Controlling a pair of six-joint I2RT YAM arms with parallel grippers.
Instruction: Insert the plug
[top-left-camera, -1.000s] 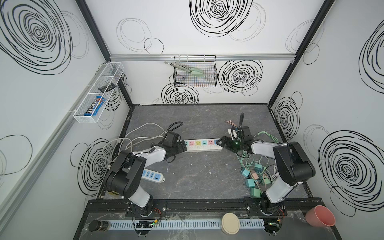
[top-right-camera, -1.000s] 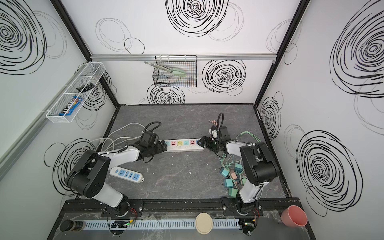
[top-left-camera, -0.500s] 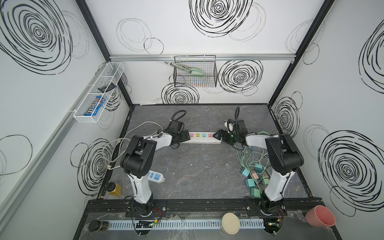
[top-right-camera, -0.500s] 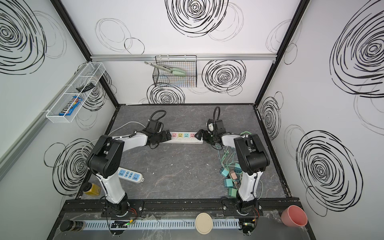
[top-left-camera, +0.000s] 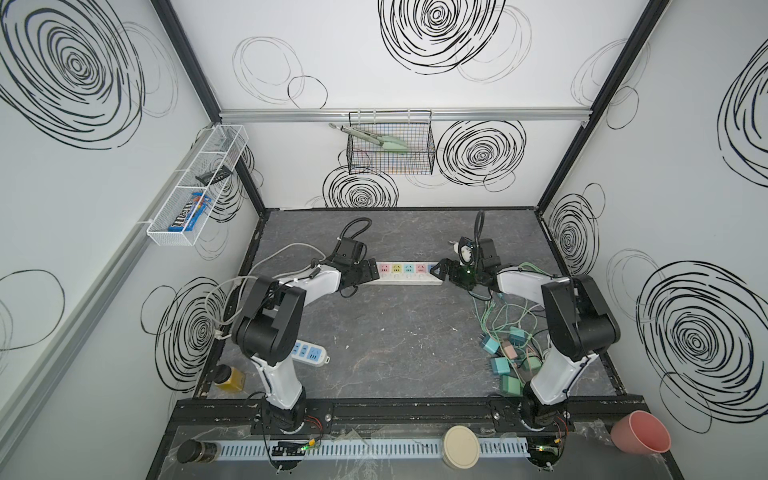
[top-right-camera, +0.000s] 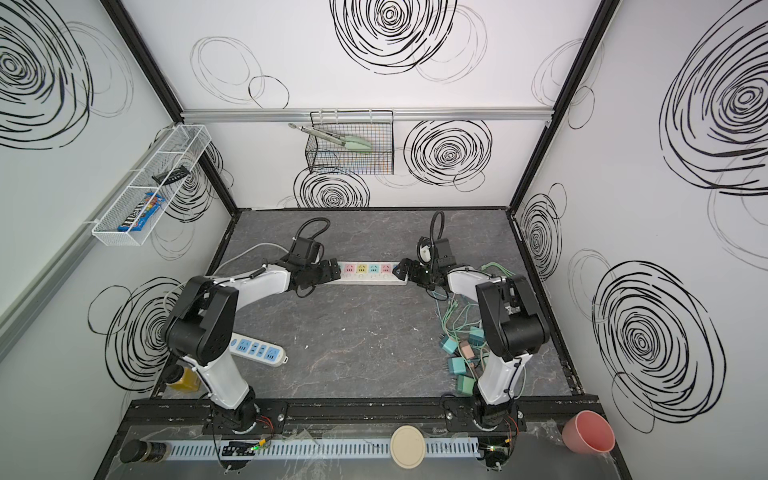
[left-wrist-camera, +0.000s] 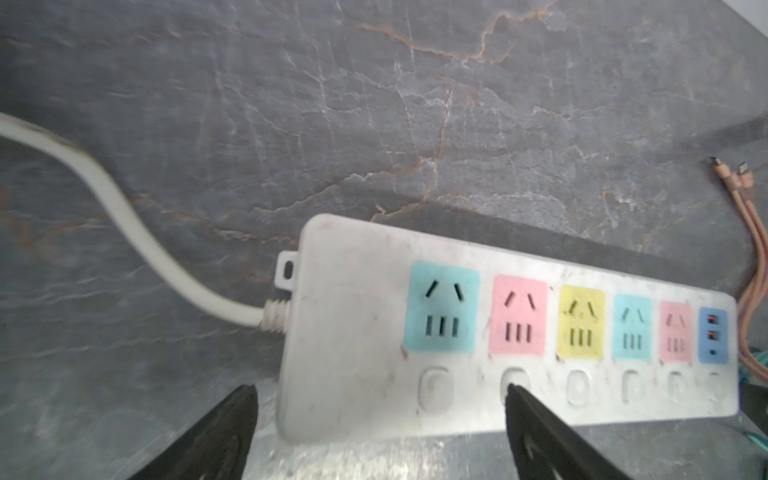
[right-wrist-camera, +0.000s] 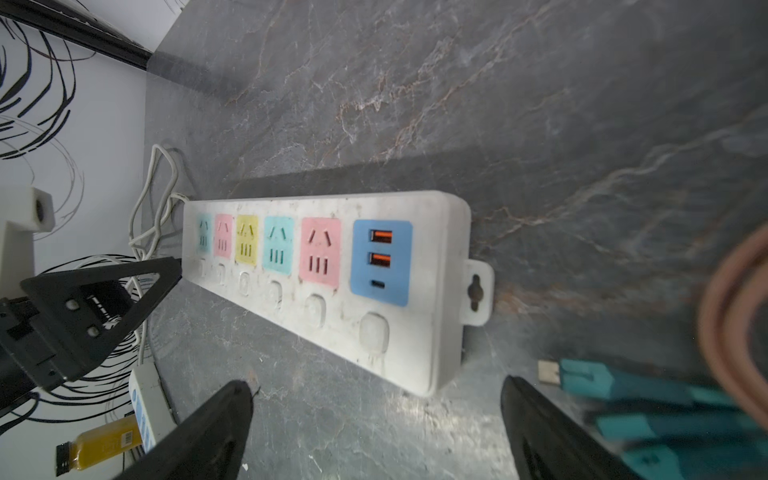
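On the grey table, found the power strip crosswise, bare slab before it. Found left gripper and right gripper spread wide, empty, at its ends; plugs heaped near right edge.

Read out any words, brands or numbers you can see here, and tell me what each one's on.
"m&m's": on the blue candy pack in the white wire shelf on the left wall.
Label on the juice bottle: a barcode and print, too blurred to read.
On the power strip: no lettering readable.
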